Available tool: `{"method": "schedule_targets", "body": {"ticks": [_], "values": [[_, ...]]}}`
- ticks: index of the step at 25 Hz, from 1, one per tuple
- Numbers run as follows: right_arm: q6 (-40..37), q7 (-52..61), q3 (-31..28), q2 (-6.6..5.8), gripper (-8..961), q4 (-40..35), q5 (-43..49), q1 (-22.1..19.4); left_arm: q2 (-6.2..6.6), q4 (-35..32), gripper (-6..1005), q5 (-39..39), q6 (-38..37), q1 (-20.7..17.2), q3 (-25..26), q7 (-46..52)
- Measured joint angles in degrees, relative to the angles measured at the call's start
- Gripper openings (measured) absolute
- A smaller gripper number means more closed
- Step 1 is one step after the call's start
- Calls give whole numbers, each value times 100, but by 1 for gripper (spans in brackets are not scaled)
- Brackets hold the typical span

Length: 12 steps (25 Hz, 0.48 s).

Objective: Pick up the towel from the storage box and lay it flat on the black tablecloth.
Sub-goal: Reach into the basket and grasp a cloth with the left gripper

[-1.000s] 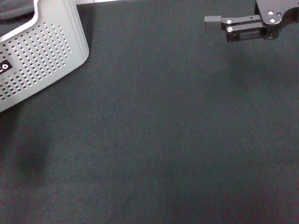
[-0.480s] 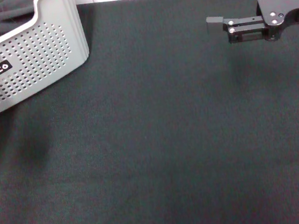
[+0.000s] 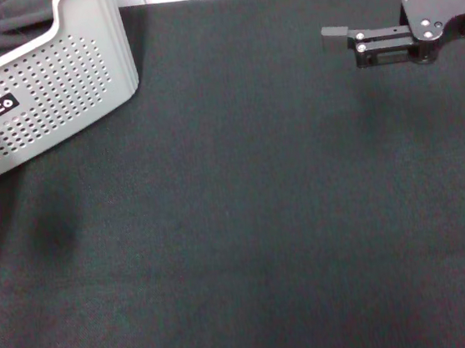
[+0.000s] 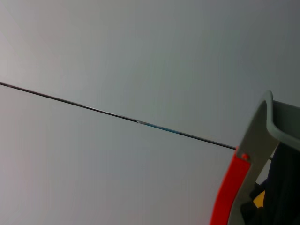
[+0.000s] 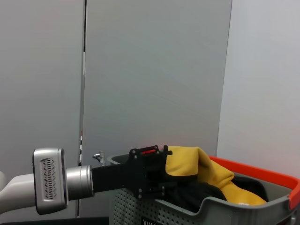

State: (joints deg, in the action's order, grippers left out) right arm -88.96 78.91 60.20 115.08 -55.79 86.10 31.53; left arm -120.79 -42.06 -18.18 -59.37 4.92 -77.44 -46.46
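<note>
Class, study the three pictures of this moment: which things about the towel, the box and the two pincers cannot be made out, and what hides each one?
- Left pincer: its fingertips are sunk among the cloth in the box, so the right wrist view hides any grip.
- Towel: only a yellow fold shows; dark fabric and the box wall cover the rest.
- Box: the head view's edge cuts it off.
- Right pincer: seen from above in the head view, finger gap plainly wide.

**Bare robot test room**

A lab-style test space: plain pale grey wall panels (image 5: 154, 70) split by thin dark seams, no furnishings. The black tablecloth (image 3: 263, 221) covers the whole worktop, with 1 perforated storage box (image 3: 55, 93) at its corner.
</note>
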Motion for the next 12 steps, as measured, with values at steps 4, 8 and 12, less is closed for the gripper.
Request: {"method": "schedule_targets", "body": {"ticks": [4, 8, 12], "values": [[0, -2, 0, 7, 802, -7, 0, 2, 1, 1, 680, 129, 2, -37, -46, -25], [0, -4, 0, 11, 802, -22, 0, -14, 7, 6, 675, 232, -134, -43, -79, -33], [-8, -5, 0, 19, 802, -28, 0, -27, 12, 17, 670, 280, -254, -30, -107, -39]]}}
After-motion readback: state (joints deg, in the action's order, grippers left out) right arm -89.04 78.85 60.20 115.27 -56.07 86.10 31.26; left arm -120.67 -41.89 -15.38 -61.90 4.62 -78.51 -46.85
